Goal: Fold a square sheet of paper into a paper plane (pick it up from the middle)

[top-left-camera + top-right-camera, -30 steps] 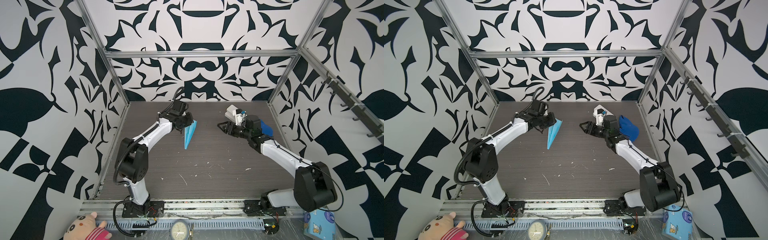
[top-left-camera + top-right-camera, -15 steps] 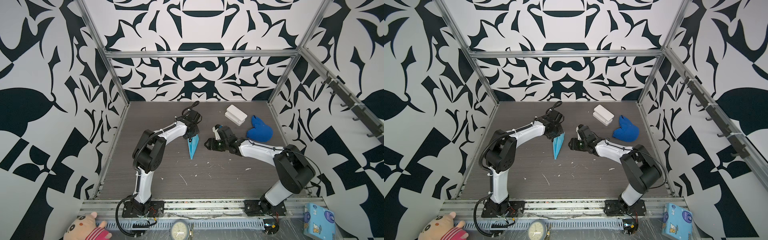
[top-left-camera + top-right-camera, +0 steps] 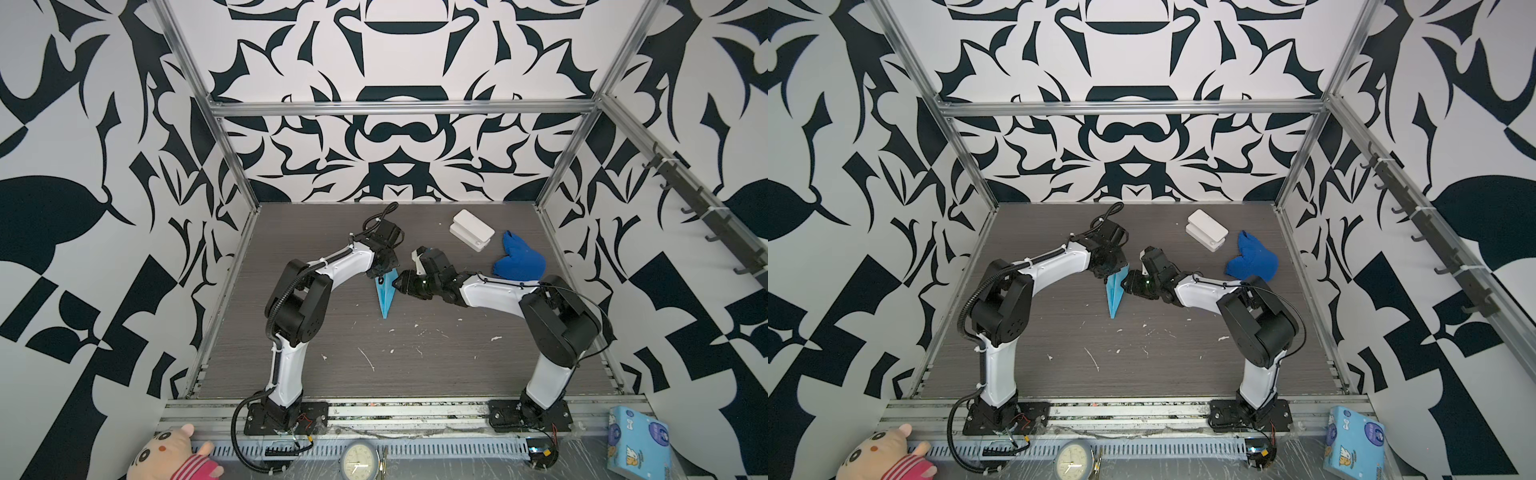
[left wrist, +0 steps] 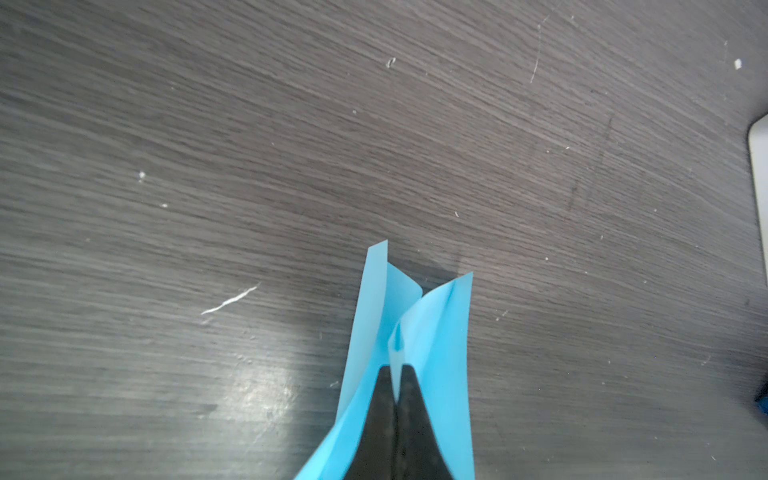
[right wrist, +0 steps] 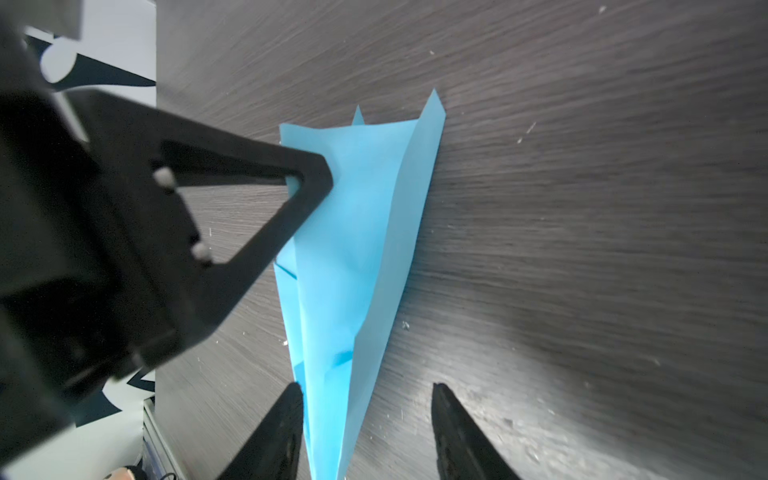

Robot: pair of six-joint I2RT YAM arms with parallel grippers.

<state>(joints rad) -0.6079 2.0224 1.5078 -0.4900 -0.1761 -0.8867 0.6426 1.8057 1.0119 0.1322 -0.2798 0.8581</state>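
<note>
left tool (image 4: 397,371) is clenched on the plane (image 4: 440,332), both black fingers pinching the centre ridge at the wide tail end, with the wings splaying up on either side. right tool (image 5: 363,392) is released: its jaws stand apart with the plane's narrow part between them, close against one finger and clear of the other (no grip there). in the right wrist view the left tool's triangular finger (image 5: 307,183) covers a corner of the tail.

in both top views the tools meet mid-desk. left tool (image 3: 380,277) sits at the tail and right tool (image 3: 397,285) just beside the plane's (image 3: 385,297) right edge. the nose points toward the front rail, low over the desk (image 3: 436,374); i cannot tell whether it touches.

white scraps (image 3: 368,359) lie scattered in front of the plane. behind the right arm, well apart from the plane, are a white box (image 3: 471,230) and a dark blue cloth (image 3: 518,262). off the desk at the front are a toy (image 3: 166,457), a clock (image 3: 357,459) and a printed box (image 3: 638,440).
</note>
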